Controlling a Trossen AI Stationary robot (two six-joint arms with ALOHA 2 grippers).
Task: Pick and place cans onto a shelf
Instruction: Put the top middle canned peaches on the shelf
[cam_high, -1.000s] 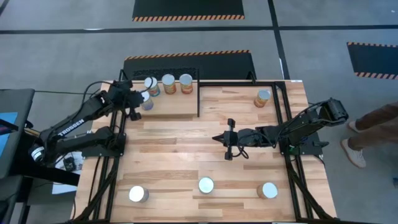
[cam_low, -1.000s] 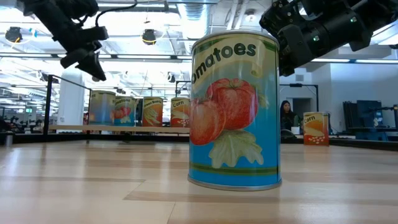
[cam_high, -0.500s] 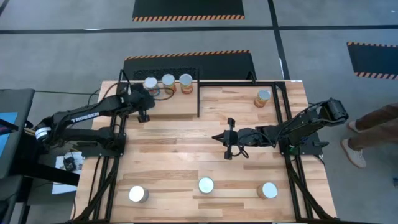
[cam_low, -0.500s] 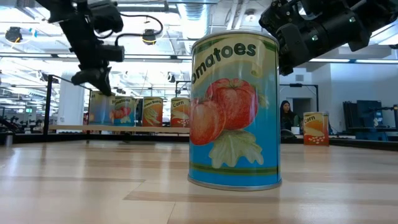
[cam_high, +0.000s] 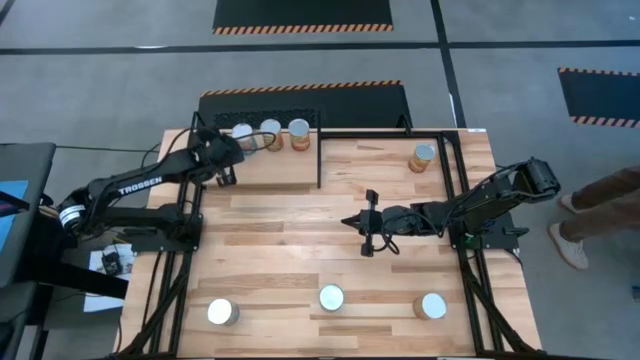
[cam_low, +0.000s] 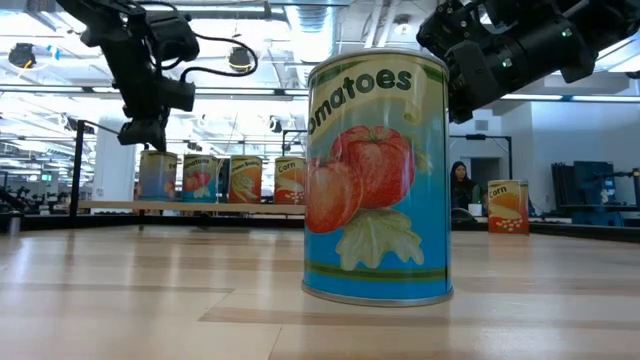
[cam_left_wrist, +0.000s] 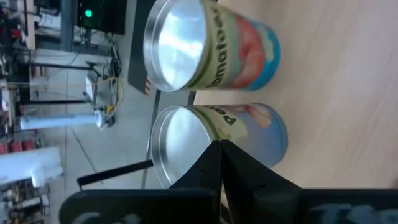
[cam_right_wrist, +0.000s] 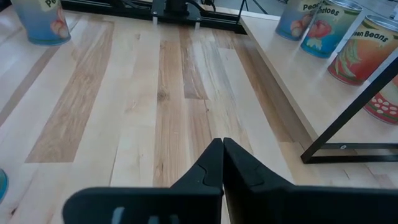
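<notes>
The left gripper (cam_high: 228, 160), fingers pressed together and empty, hangs over the shelf (cam_high: 285, 170) beside the potatoes can (cam_left_wrist: 217, 140); a careless sweep could topple that row. The right gripper (cam_high: 366, 222), also closed, waits mid-table. The low view shows the tomatoes can (cam_low: 377, 175) label; the high view shows three cans unshelved.

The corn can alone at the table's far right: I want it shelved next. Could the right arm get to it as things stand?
Probably yes: the corn can stands alone, bare boards between it and the shut right gripper.
</notes>
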